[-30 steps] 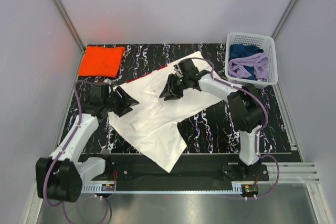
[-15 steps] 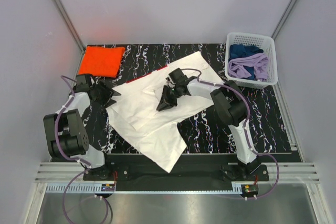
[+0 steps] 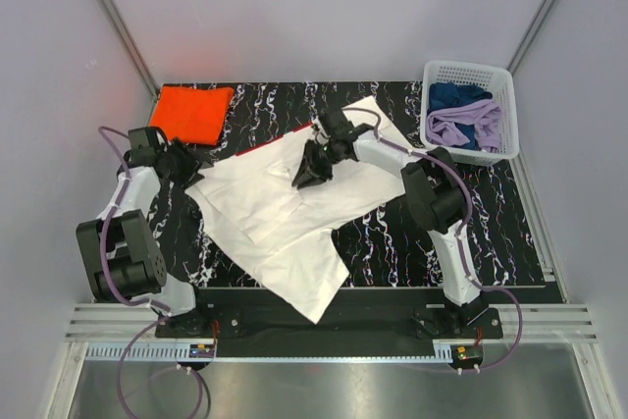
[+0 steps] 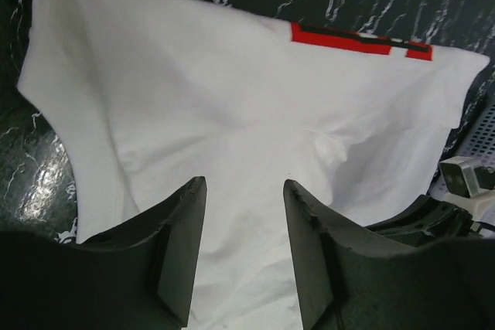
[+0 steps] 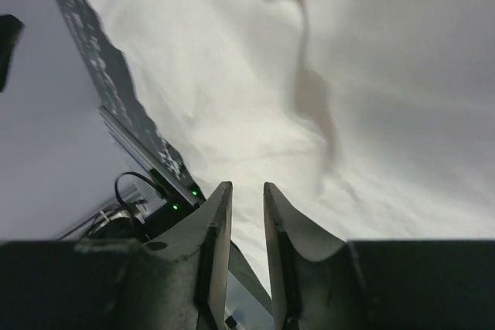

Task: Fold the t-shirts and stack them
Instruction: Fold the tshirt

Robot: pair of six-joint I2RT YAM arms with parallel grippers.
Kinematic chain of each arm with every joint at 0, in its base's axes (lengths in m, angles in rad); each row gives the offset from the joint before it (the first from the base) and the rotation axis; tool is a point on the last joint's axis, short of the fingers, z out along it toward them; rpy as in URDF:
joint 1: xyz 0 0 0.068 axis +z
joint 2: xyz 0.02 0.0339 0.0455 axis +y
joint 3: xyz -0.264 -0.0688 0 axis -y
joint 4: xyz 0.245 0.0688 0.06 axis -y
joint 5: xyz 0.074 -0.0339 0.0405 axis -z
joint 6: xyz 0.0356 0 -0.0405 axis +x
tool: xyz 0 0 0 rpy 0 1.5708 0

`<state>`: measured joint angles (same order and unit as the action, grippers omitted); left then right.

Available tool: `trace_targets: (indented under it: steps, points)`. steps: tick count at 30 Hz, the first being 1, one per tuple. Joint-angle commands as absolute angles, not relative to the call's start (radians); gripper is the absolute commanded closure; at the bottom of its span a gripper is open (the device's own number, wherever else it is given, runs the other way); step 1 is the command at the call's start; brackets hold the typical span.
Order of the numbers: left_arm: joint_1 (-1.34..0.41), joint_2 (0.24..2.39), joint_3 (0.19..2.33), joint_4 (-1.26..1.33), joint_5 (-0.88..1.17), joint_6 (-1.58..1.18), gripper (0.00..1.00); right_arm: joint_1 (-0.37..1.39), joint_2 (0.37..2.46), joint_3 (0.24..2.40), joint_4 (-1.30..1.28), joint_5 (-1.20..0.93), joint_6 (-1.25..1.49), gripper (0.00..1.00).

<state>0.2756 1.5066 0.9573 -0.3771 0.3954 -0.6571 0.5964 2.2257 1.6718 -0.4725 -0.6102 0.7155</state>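
As the left pincer (image 4: 244, 183) draws back: it sits further out to its left than a second ago; jaws well parted, nothing clamped, cloth just ahead of and under the tips
White t-shirt (image 3: 275, 228): spread on the tabletop (image 3: 412, 233) between the two pincers; its edge by the left pincer lies further out than before, so the body looks flatter; red collar strip (image 4: 360, 40) beyond both pincers
Right pincer (image 3: 308, 174): down on the shirt's middle, shifted only slightly toward the collar; jaws almost together, a thin slit between them; whether a pinch of cloth is held, I cannot tell
Orange t-shirt (image 3: 189, 113): already folded, just beyond the left pincer, apart from the white one
Fold and stack: judged as spreading and smoothing nearly finished; the white shirt's first fold is not yet made; stacking with the orange one comes after
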Motion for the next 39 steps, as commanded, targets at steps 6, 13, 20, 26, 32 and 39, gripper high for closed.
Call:
trace_targets:
  steps: [6, 13, 20, 26, 32, 39]
  points:
    - [0.27, 1.607, 1.042, -0.247, 0.38, -0.716, 0.55, 0.451, 2.344, 2.048, -0.457, -0.502, 0.787, 0.67]
    - [0.293, 1.729, 1.039, -0.221, 0.304, -0.735, 0.6, 0.336, 2.528, 2.334, -0.424, -0.443, 0.715, 0.71]
    - [0.353, 1.798, 1.04, -0.317, 0.235, -0.704, 0.64, 0.241, 2.623, 2.382, -0.463, -0.339, 0.62, 0.72]
    - [0.422, 1.865, 1.121, -0.439, 0.229, -0.666, 0.64, 0.209, 2.707, 2.466, -0.508, -0.272, 0.482, 0.72]
    - [0.489, 1.908, 1.221, -0.515, 0.19, -0.585, 0.63, 0.209, 2.78, 2.566, -0.454, -0.288, 0.515, 0.71]
    - [0.46, 1.856, 1.312, -0.569, 0.152, -0.531, 0.49, 0.215, 2.688, 2.631, -0.578, -0.304, 0.629, 0.68]
